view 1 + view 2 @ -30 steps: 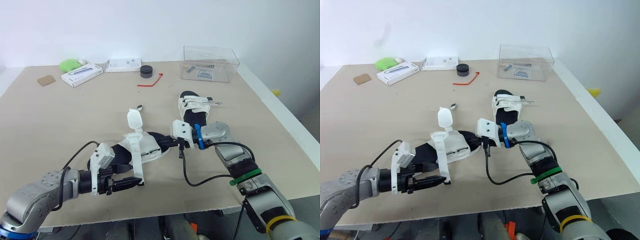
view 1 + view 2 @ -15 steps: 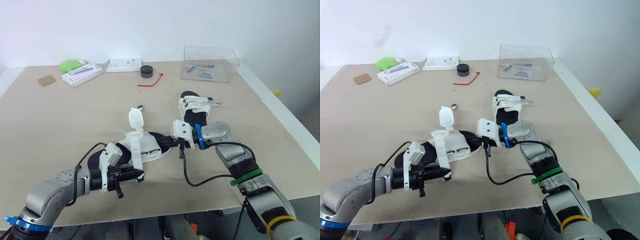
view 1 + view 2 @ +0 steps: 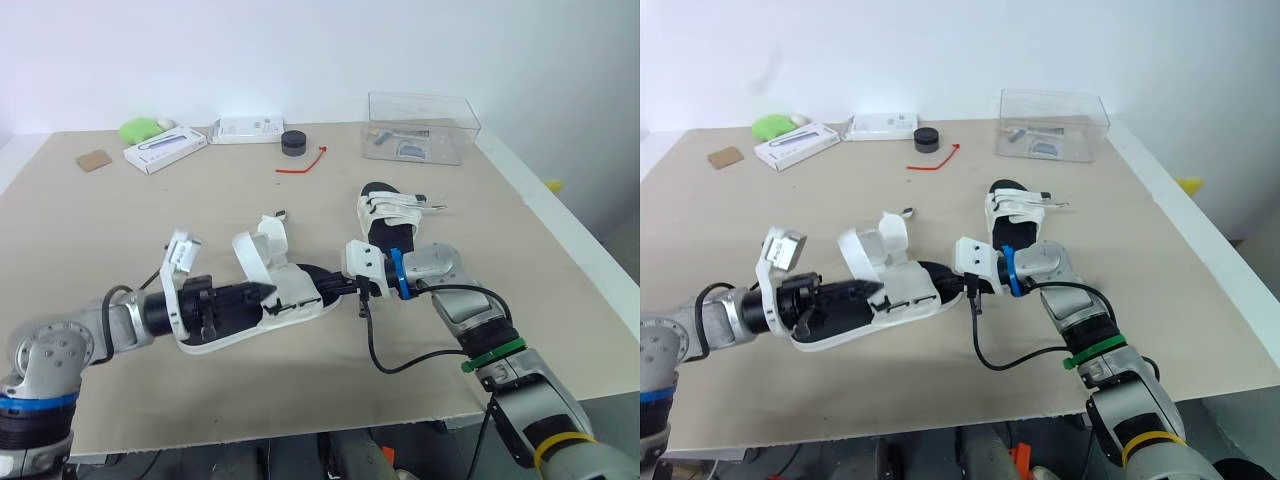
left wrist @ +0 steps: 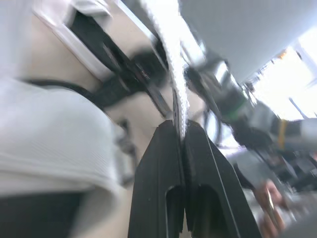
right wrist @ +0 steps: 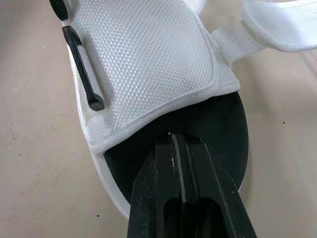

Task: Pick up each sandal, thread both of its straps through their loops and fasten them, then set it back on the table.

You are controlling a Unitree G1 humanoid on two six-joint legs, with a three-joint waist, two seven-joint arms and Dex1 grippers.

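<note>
The left jaws clench the black-soled white sandal's strap (white, textured). The right jaws pinch its sole at three o'clock.

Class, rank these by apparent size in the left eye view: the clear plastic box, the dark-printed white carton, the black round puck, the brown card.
clear plastic box
dark-printed white carton
brown card and black round puck: about alike, left unranked

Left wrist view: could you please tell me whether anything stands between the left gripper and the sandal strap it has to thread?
Nothing visible does. The left gripper is shut directly on the strap, and the right gripper clamps the toe end of the same sandal.
</note>
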